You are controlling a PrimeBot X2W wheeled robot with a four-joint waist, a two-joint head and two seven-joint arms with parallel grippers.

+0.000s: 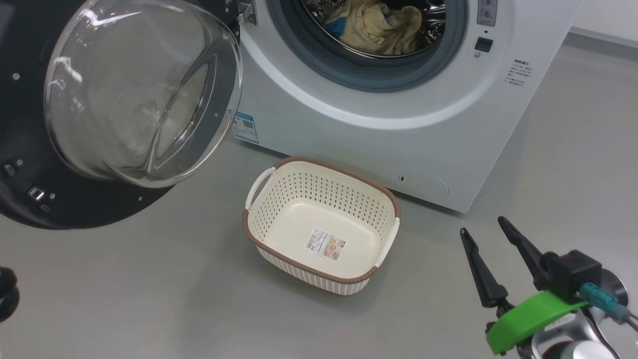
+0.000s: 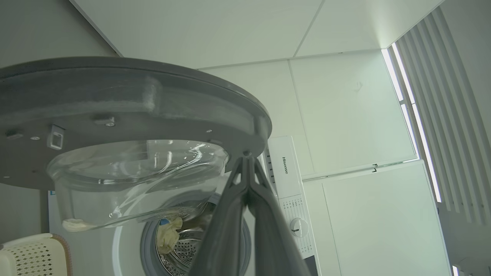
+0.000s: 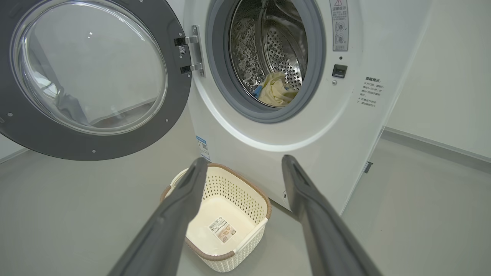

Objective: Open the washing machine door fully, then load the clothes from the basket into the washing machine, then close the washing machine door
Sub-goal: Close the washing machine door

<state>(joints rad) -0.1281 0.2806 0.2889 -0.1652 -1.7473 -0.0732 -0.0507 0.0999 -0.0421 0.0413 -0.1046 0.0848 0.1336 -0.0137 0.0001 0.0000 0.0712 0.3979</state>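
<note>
Door (image 1: pixel 124 99): stands wide open, left of the washer (image 1: pixel 398 134) in head view; glass bowl (image 1: pixel 149 75) faces the robot. Hinge (image 1: pixel 246 12) is at the washer front.
Stage (judged): loading looks done; closing the door is what's left.
Handling (judged): rigid and hinged, prob. heavyish w/ the glass. It moves on an arc, so push it, don't grip it.
Where to push: black rim (image 1: pixel 75 209) on the side far from the hinge, near the latch piece (image 1: pixel 36 193). The rim is glossy, so tips may skid. Avoid the bowl, which is curved and breakable. Latch prob. needs a firm last press.
Clothes (image 1: pixel 379 27): in the drum (image 3: pixel 268 42), low at the front; cream w/ a blue bit. Soft and light. They lie near the gasket (image 1: pixel 364 75), so a fold could catch in the seal.
Basket (image 1: pixel 319 197): on the floor (image 1: pixel 149 279) just in front of the washer, w/ nothing in it but its label (image 1: pixel 325 244). Looks close to the door's arc.
L gripper (image 2: pixel 245 161): fingers pressed together on nothing, tips at the rim's edge. Touching or just short, can't tell.
R gripper (image 1: pixel 482 227): fingers spread wide and holding nothing, low, right of the basket, well apart from the door.
</note>
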